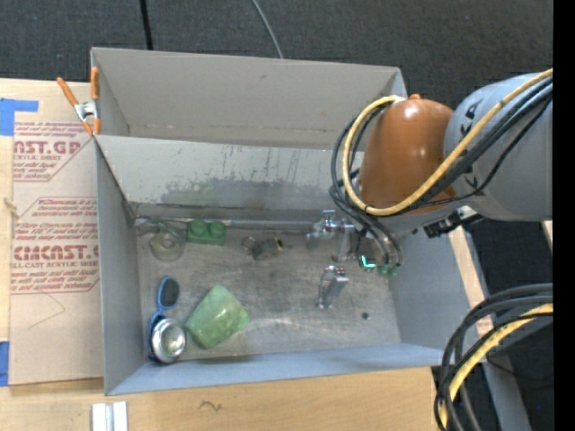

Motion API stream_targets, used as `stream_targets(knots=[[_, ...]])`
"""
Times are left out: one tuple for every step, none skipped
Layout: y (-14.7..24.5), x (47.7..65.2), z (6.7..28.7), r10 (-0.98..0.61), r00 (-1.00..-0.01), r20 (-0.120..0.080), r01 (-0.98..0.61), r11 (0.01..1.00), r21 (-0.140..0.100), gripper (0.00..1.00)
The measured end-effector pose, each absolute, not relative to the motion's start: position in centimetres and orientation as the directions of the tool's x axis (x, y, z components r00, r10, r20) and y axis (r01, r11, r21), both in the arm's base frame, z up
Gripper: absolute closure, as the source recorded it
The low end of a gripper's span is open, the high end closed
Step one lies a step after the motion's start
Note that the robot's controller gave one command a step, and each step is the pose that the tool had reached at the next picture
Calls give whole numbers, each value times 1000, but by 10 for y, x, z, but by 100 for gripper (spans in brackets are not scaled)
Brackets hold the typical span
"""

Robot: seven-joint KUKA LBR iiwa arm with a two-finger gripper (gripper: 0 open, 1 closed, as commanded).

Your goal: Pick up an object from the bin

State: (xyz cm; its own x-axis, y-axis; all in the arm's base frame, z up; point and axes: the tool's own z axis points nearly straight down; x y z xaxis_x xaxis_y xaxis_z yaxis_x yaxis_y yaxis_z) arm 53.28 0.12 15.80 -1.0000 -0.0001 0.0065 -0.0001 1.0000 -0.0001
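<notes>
Claw sits low in the right half of the grey bin, hanging over bare floor just right of centre frame. I see nothing in its grip, and whether it's spread or closed I cannot tell from this angle. Above it, the big orange cover on the wrist takes up the upper right, with cables looped round it.

On to the contents, biggest first. A pale green translucent lump lies at lower left of the frame, well apart from the claw. Just beside it on the left, a round silver can end is tucked into the bottom-left corner. Up along the back edge of the floor is a green 2-stud brick, its long axis running left to right. Just left of that is a clear round piece. A small blue piece sits just above the can.

Smallest, and nearest the claw, is a dark little piece, up and to the claw's left. Its long axis runs roughly left to right along the back wall, and I cannot tell which end leads. Open floor lies between it and the claw.
</notes>
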Motion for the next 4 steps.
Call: stream_targets(knots=[[85, 571, 128, -13, -1000, -2, -13, 1000, 5, 0], [46, 573, 82, 229, -973, 2, 229, 973, -1, 0], [46, 574, 84, 227, -974, -2, 227, 974, -1, 100], [-3, 579, 75, 103, -995, -11, 103, 995, 6, 100]])
